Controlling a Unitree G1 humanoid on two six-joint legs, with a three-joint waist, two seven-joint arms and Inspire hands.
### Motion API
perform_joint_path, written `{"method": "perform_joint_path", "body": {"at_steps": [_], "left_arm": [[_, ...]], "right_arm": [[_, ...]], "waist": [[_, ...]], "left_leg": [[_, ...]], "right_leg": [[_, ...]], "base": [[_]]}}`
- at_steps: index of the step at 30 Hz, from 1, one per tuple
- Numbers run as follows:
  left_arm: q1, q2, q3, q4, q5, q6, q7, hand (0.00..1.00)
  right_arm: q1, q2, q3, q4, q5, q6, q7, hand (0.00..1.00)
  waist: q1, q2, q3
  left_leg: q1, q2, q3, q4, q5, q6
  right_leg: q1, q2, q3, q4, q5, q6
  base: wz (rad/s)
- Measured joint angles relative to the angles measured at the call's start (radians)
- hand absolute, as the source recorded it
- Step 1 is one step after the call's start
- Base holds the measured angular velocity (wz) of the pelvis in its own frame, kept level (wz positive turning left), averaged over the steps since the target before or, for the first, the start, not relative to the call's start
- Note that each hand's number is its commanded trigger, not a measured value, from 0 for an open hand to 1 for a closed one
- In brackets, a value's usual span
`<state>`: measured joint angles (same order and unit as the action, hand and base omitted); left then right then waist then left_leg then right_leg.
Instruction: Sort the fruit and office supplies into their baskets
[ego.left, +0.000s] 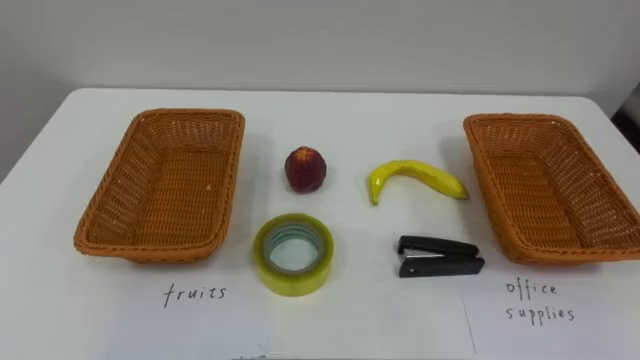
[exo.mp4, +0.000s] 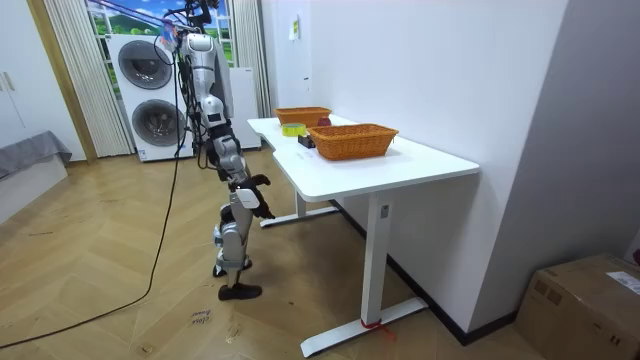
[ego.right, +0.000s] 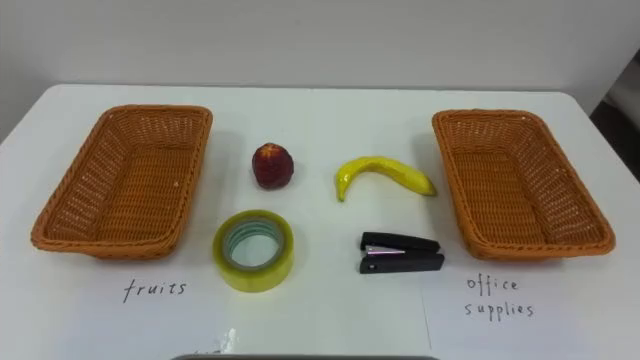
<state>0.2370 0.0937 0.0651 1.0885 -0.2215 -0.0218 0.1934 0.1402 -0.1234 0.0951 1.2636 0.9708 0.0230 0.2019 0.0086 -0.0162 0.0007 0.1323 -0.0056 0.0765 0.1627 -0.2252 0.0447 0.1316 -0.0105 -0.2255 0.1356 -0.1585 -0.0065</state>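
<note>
Beside the table (exo.mp4: 420, 160), both hands (exo.mp4: 257, 184) low

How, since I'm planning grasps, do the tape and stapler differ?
The tape is a yellow ring lying flat; the stapler is a long black bar. The tape lies nearer the left basket, the stapler nearer the right basket. Both rest on the table, unsorted.

Right basket (ego.left: 550, 190) clipped at left eye view's right edge.
</note>
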Motion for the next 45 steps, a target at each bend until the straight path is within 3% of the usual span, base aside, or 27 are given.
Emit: {"method": "perform_joint_path", "body": {"at_steps": [9, 26, 33, 37, 45], "left_arm": [[-0.002, 0.004, -0.013, -0.002, 0.041, -0.003, 0.038, 0.00], [-0.006, 0.006, 0.003, 0.033, 0.061, 0.007, 0.029, 0.00], [0.017, 0.032, 0.013, 0.031, 0.059, 0.017, 0.019, 0.00], [0.031, 0.037, 0.065, 0.028, 0.064, 0.030, 0.020, 0.00], [0.031, 0.041, 0.144, 0.029, 0.085, 0.043, 0.036, 0.00]], "right_arm": [[0.002, 0.000, 0.004, 0.010, -0.094, -0.001, -0.014, 0.00], [0.039, 0.002, -0.014, 0.024, -0.076, 0.003, -0.045, 0.00], [0.061, 0.001, -0.106, 0.025, 0.024, 0.027, -0.072, 0.00], [0.074, -0.002, -0.226, 0.019, 0.053, 0.037, -0.103, 0.00], [0.077, -0.008, -0.384, -0.017, 0.108, 0.042, -0.187, 0.00]], "waist": [[-0.001, -0.002, 0.0014], [-0.004, -0.012, 0.0020], [-0.016, -0.030, 0.0009], [-0.042, -0.042, 0.0017], [-0.057, -0.039, 0.0012]], "left_leg": [[0.000, 0.000, 0.004, -0.004, 0.000, 0.000], [0.002, 0.006, 0.029, -0.015, -0.001, -0.001], [0.002, 0.009, 0.031, -0.015, -0.003, -0.004], [0.005, 0.009, 0.034, -0.017, -0.003, -0.004], [0.025, 0.012, 0.060, -0.028, -0.003, -0.004]], "right_leg": [[-0.005, 0.001, 0.010, 0.002, 0.000, 0.000], [-0.017, 0.007, 0.037, 0.002, 0.000, 0.000], [-0.016, 0.013, 0.047, 0.002, -0.002, -0.004], [-0.020, 0.014, 0.058, 0.001, -0.002, -0.004], [-0.021, 0.019, 0.084, 0.010, -0.001, -0.004]], "base": [[0.00], [-0.04], [0.00], [-0.02], [-0.10]]}}
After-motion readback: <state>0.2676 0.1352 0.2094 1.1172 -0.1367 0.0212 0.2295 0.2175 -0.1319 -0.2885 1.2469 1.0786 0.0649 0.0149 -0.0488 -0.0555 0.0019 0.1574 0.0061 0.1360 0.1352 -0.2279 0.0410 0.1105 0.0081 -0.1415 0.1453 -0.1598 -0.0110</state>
